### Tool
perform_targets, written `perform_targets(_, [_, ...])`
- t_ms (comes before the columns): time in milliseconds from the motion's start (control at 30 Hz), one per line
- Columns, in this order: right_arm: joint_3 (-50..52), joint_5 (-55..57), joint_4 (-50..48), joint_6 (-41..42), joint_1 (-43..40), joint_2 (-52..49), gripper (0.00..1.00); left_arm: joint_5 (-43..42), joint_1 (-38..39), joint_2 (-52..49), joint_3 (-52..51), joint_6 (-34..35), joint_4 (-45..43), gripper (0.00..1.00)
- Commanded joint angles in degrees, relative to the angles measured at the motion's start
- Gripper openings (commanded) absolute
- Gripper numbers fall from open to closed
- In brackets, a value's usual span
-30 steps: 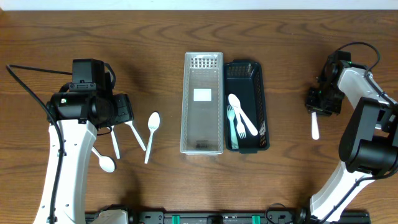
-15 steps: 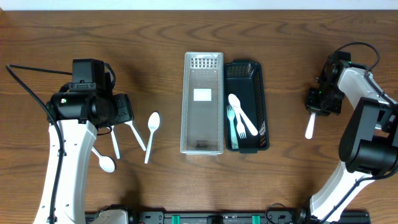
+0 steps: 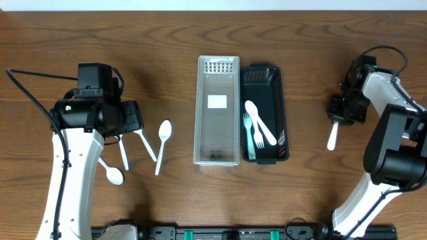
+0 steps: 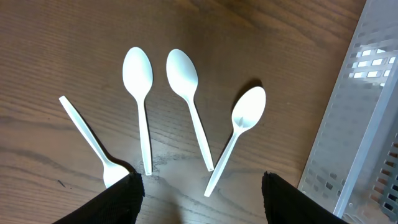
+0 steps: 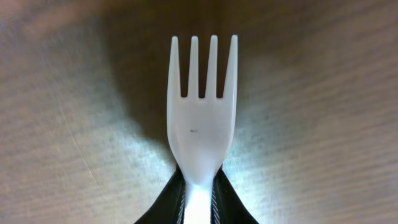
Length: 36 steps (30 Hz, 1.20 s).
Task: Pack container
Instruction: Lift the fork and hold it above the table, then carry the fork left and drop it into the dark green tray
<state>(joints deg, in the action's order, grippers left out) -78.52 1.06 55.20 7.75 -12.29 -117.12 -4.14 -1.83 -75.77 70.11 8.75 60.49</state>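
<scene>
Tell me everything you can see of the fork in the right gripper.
The fork is white, apparently plastic and in one piece. It has four straight tines, a broad shoulder narrowing to the handle, and a tiny dark speck below the tines. The right gripper is shut on its neck, with dark fingers on either side and the tines pointing away from the wrist. It sits over the bare wooden table, casting a soft shadow. Nothing else touches it.

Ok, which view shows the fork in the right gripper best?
Right wrist: the fork fills the frame, four tines clear, handle pinched by the right gripper. Overhead shows only a small white sliver at the gripper; left wrist does not show it.
</scene>
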Motion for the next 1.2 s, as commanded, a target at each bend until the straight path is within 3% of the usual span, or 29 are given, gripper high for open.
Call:
perform_targets(0, [-3.0, -0.5, 1.7, 1.2, 3.3, 5.0, 0.01, 0.1, 0.0, -0.1, 1.0, -0.4, 0.3, 0.64])
perform_targets(233, [-10.0, -0.7, 4.2, 3.5, 14.4, 18.8, 0.01, 0.1, 0.0, -0.1, 1.0, -0.4, 0.3, 0.64])
perform_targets(400, [-10.7, -0.9, 2.7, 6.4, 24.3, 23.0, 0.01, 0.1, 0.0, -0.1, 1.0, -0.4, 0.3, 0.64])
perform_targets(633, [-10.6, -1.1, 1.8, 7.0, 33.7, 17.7, 0.01, 0.1, 0.0, -0.1, 1.0, -0.4, 0.3, 0.64])
perform_targets(900, [-10.6, -1.6, 2.1, 7.0, 36.2, 6.5, 0.01, 0.1, 0.0, -0.1, 1.0, -0.4, 0.3, 0.64])
perform_targets(1033, [-10.6, -1.6, 2.0, 7.0, 36.4, 3.8, 0.08, 0.1, 0.0, -0.1, 1.0, -0.4, 0.3, 0.64])
perform_targets(1167, [-10.6, -1.5, 1.9, 6.9, 36.4, 3.7, 0.31, 0.1, 0.0, -0.1, 1.0, -0.4, 0.4, 0.64])
